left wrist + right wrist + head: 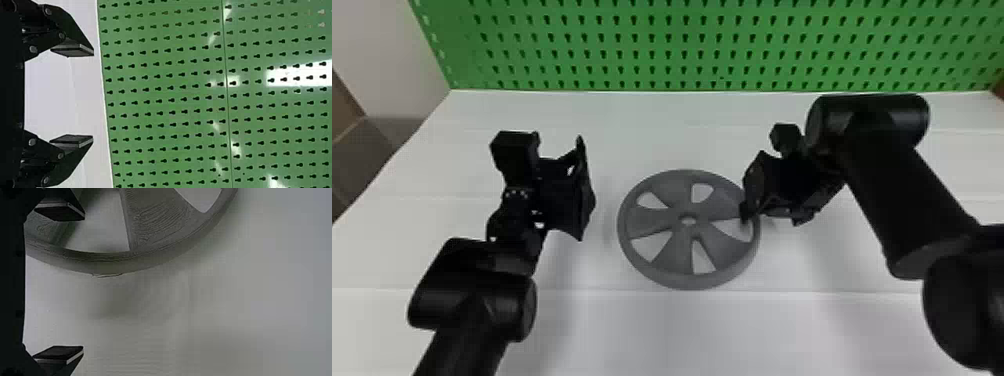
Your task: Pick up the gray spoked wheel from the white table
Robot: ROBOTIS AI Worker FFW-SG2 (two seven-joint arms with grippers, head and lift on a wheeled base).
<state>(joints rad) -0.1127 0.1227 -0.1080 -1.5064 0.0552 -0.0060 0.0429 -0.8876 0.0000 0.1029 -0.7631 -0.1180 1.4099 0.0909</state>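
Nearest me, the white table [652, 330] carries the gray wheel [674, 250], which lies flat between my two arms. Nothing has hold of it, so I judge the pickup has reached the lining-up stage: the grasp and the lift are both left to do.

My left gripper [93, 95] hangs off to the left side of the wheel, apart from it, with its fingers spread and nothing between them. I count it as no part of the grasp as things lie.

My right gripper [83, 283] is further along. It sits at the wheel's right edge, fingers wide apart: one finger [60, 213] is over the inside of the rim [117, 263], the other finger [58, 352] is outside it, above bare table. Whether the inner one touches the wheel I can't tell. The rim looks much closer to that inner finger, so closing now might drag the wheel sideways; I'd want to center and perhaps lower a little first, then squeeze and raise. Held by one edge, the wheel could tip.

At the far side, the green pegboard [682, 45] stands behind the table, well apart from the wheel.
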